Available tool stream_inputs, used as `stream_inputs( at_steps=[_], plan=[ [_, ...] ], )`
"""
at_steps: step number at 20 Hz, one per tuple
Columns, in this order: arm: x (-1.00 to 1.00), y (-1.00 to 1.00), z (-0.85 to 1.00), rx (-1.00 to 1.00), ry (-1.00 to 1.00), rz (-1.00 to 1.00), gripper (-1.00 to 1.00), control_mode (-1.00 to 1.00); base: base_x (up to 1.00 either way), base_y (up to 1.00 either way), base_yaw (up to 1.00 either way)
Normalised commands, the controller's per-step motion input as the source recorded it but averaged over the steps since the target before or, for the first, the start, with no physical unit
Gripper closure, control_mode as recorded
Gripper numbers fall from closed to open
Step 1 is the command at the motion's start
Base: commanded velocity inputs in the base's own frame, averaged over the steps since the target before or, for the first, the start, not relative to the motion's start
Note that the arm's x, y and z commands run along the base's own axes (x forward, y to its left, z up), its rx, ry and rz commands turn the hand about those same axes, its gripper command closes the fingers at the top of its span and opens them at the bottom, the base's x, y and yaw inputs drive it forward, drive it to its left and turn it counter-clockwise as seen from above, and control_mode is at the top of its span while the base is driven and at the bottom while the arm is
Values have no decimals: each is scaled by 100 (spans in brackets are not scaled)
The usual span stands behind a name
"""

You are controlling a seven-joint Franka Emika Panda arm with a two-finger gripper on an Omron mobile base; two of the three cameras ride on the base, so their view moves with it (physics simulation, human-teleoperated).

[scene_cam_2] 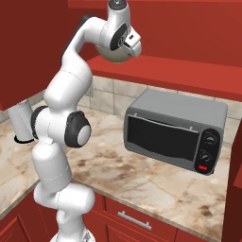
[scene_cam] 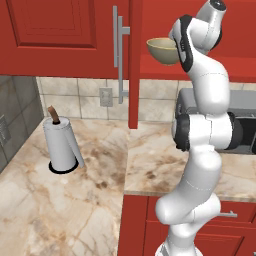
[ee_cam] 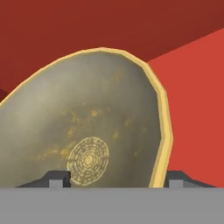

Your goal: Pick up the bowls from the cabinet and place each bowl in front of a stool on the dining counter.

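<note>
A grey toaster oven (scene_cam_2: 176, 131) stood on the marble worktop (scene_cam: 75, 200), a white paper towel roll (scene_cam: 61, 146) well left of the oven on that worktop, a wall outlet (scene_cam: 105, 97) in the tiled backsplash (scene_cam: 65, 97) behind the roll, red drawer fronts (scene_cam_2: 137, 222) below the oven.

I saw the olive-tan bowl (scene_cam: 163, 50) at the upper centre of the left base view, upright on the red shelf (scene_cam: 240, 68) of the wall cabinet (scene_cam: 55, 35). Up close, its yellowish rim (ee_cam: 162, 127) and a pale ringed pattern inside showed clearly.
</note>
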Motion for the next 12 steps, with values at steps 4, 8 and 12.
stream_inputs(
  at_steps=[4, 8, 12],
  plan=[
    [0, 0, 0, 0, 0, 0, 100, -100, 0, 0, 0],
    [0, 0, 0, 0, 0, 0, 100, -100, 0, 0, 0],
    [-42, -10, 0, 0, 0, 0, 100, -100, 0, 0, 0]
  ],
)
